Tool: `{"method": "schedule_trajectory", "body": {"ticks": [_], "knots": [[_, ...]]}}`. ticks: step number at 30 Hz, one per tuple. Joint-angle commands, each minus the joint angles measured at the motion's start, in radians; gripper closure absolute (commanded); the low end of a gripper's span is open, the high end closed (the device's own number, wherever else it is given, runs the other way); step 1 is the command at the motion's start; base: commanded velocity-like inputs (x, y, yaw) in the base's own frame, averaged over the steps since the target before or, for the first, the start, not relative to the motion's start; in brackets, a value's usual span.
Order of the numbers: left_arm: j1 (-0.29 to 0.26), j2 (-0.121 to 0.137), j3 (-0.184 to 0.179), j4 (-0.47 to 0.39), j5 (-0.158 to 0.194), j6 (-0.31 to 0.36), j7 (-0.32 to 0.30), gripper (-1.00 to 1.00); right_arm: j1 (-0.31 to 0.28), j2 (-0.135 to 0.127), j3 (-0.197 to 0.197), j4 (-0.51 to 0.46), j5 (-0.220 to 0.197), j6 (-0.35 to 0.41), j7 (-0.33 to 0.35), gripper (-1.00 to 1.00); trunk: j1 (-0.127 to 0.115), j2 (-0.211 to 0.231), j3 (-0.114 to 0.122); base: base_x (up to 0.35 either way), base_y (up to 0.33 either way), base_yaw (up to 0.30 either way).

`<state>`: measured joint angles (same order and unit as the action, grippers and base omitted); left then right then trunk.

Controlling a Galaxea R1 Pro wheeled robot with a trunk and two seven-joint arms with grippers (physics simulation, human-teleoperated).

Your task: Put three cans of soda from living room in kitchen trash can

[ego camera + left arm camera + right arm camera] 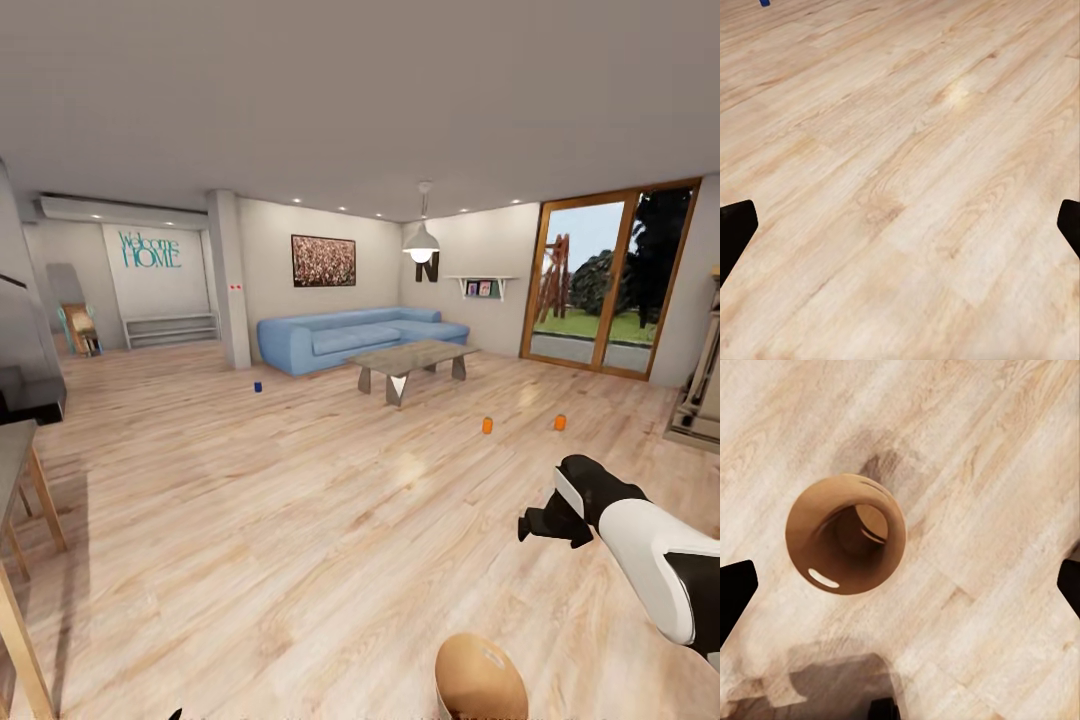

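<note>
Near the lower right of the head view, the right gripper hangs over the wooden floor, and its wrist camera looks straight down into the trash can, which stands upright on the planks below it. Both dark fingertips sit at the far edges of that picture, so the jaws are spread wide and they hold nothing and touch nothing. The left gripper is also spread wide and empty above bare floor, with the blue can just visible far ahead of it. I judge that the bin stands here, close in front of the robot, so that the cans can be dropped into it. All three cans are still on the living room floor, well apart from the bin: the blue one near the sofa, and the two orange ones on this side of the low table. No can is collected yet.
</note>
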<state>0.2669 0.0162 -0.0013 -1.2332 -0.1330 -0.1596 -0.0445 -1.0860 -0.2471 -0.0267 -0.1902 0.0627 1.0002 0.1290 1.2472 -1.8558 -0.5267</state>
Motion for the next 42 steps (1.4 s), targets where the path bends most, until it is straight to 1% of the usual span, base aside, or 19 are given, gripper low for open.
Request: {"method": "schedule_trajectory", "body": {"ticks": [1, 7, 11, 30, 31, 32, 33, 42], "knots": [[0.000, 0.000, 0.000, 0.000, 0.000, 0.000, 0.000, -1.00, 0.000, 0.000, 0.000, 0.000, -0.001, -0.001, 0.000, -1.00, 0.004, -0.007, -0.003, 0.000, 0.000, 0.000], [-0.001, -0.001, 0.001, 0.000, 0.003, 0.029, -0.001, -1.00, 0.000, 0.001, -0.001, 0.001, -0.001, -0.001, 0.000, -1.00, 0.027, -0.049, -0.022, 0.000, 0.000, 0.000], [0.000, -0.001, 0.001, -0.001, 0.008, 0.063, 0.000, -1.00, 0.000, 0.000, -0.002, 0.001, -0.001, -0.001, 0.001, -1.00, 0.042, -0.077, -0.035, 0.000, 0.000, 0.000], [-0.002, -0.001, 0.001, 0.000, 0.010, 0.081, 0.000, -1.00, 0.000, 0.002, -0.002, 0.001, -0.003, -0.003, 0.000, -1.00, 0.115, -0.210, -0.094, 0.000, 0.000, 0.000], [-0.002, -0.001, 0.001, 0.000, 0.010, 0.081, 0.000, -1.00, 0.000, 0.004, -0.003, 0.001, -0.003, -0.003, 0.000, -1.00, 0.119, -0.217, -0.097, 0.000, 0.000, 0.000], [-0.003, -0.001, 0.001, 0.000, 0.010, 0.081, 0.000, -1.00, 0.000, 0.017, -0.004, 0.001, -0.002, -0.004, 0.000, -1.00, 0.123, -0.224, -0.100, 0.000, 0.000, 0.000], [-0.003, -0.001, 0.001, 0.000, 0.010, 0.081, 0.000, -1.00, 0.000, 0.020, -0.004, 0.001, -0.002, -0.004, 0.000, -1.00, 0.127, -0.231, -0.103, 0.000, 0.000, 0.000], [-0.003, -0.001, 0.001, 0.001, 0.010, 0.081, 0.000, -1.00, 0.000, 0.029, -0.004, 0.002, -0.001, -0.004, 0.000, -1.00, 0.161, -0.294, -0.132, 0.000, 0.000, 0.000]]}}
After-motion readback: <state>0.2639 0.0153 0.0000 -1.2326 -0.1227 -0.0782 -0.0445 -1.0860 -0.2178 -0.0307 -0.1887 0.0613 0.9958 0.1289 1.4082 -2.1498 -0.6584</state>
